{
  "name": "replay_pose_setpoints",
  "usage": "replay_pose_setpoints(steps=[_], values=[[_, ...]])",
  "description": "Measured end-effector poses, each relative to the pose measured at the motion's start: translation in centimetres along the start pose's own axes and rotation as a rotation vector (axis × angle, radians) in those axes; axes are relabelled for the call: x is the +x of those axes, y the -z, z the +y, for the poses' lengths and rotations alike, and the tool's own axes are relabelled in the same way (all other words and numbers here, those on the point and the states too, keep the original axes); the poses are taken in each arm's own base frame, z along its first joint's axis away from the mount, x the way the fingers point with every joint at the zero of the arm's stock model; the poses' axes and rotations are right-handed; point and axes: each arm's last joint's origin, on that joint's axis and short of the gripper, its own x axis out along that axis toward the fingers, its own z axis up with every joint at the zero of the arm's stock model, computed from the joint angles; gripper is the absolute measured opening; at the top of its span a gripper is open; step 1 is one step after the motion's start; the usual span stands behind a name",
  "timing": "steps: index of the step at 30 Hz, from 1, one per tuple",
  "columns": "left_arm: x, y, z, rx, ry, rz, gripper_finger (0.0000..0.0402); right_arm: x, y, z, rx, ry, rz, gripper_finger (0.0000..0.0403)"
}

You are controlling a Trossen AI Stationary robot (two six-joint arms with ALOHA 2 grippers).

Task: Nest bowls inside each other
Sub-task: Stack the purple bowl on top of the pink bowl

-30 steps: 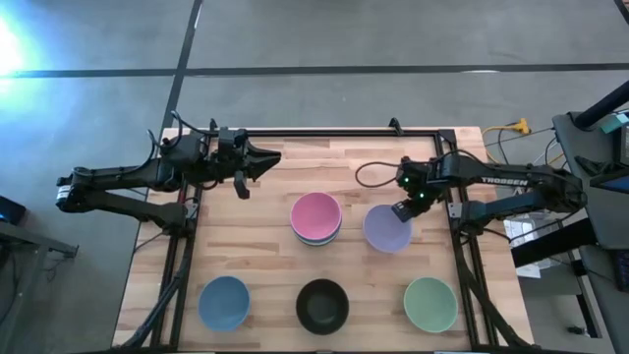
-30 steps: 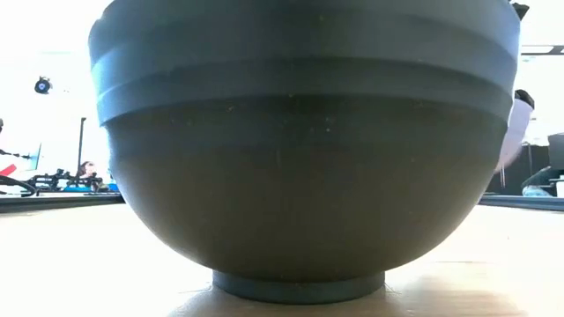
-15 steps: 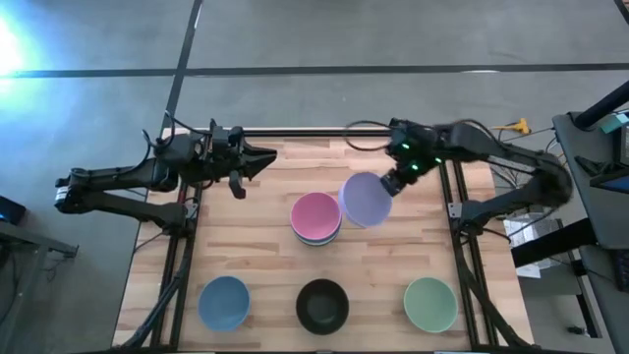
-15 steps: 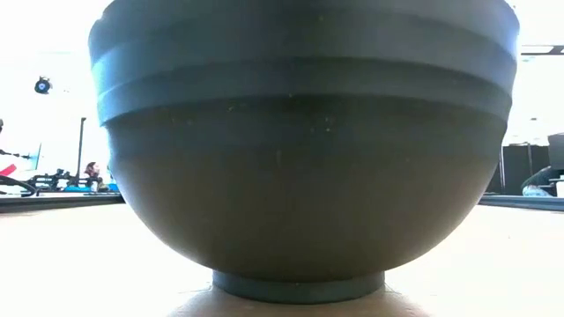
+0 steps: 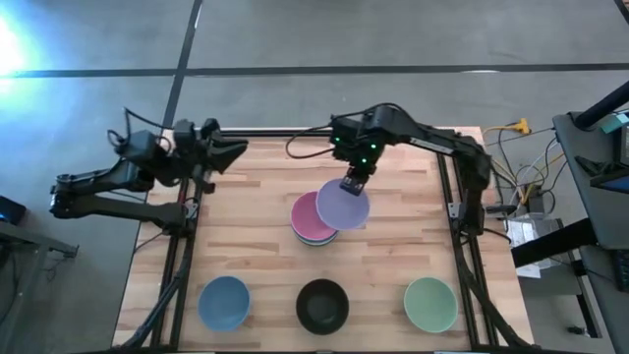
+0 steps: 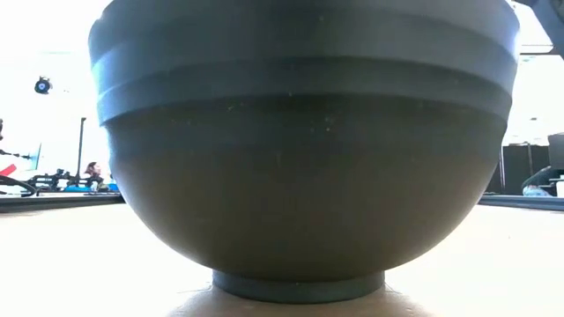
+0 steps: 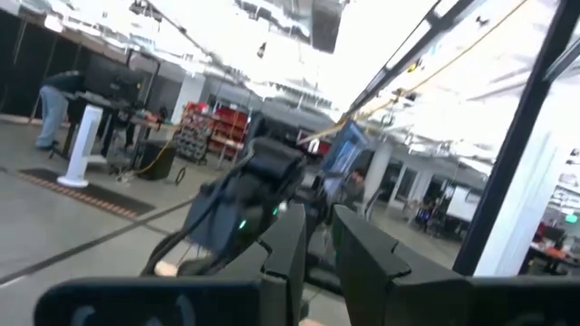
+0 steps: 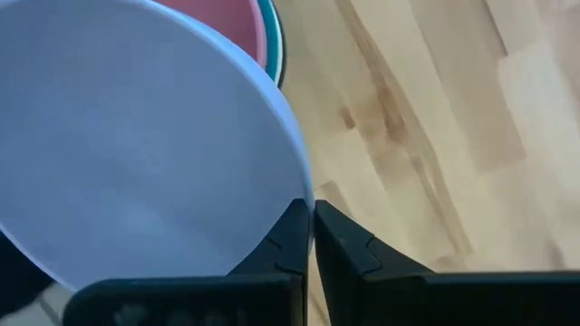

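Note:
My right gripper (image 5: 354,184) is shut on the lavender bowl (image 5: 342,205), which hangs in the air over the right part of the pink bowl (image 5: 311,214). The pink bowl sits nested on a teal one (image 8: 275,36) at mid-table. Blue (image 5: 224,302), black (image 5: 322,306) and pale green (image 5: 430,304) bowls stand on their feet in a row along the near edge. In the low view the black bowl (image 6: 300,150) fills the picture. My left gripper (image 5: 236,149) waits above the far left corner, empty, its fingers a narrow gap apart (image 7: 317,254). My right gripper pinches the lavender bowl's rim (image 8: 294,195) on its far side, one finger inside the bowl and one outside. The fingers come from above, pointing down. The bowl is lifted clear and hangs tilted below them, above the pink bowl.
A black metal frame (image 5: 295,132) runs along the table's far edge and down both sides. Bare wood lies left of the stack (image 5: 246,216) and to its right (image 5: 403,236). People and equipment stand in the room beyond the table.
My right gripper has lifted the lavender bowl off the table right of the stack and carried it up and toward the table's left, until it hangs over the pink bowl. My left gripper has drawn back toward the left edge.

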Motion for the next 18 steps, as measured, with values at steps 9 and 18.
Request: replay_pose_setpoints(steps=[9, 18], values=[[-1.7, -0.9, -0.2, 0.015, 0.009, -0.044, 0.0044, -2.0, -2.2, 1.0, -0.06, -0.07, -0.11, 0.0009], [-1.7, -0.6, 0.0, 0.057, -0.003, -0.04, 0.0044, 1.4, -4.5, 1.2, -0.065, -0.083, -0.041, 0.0009]])
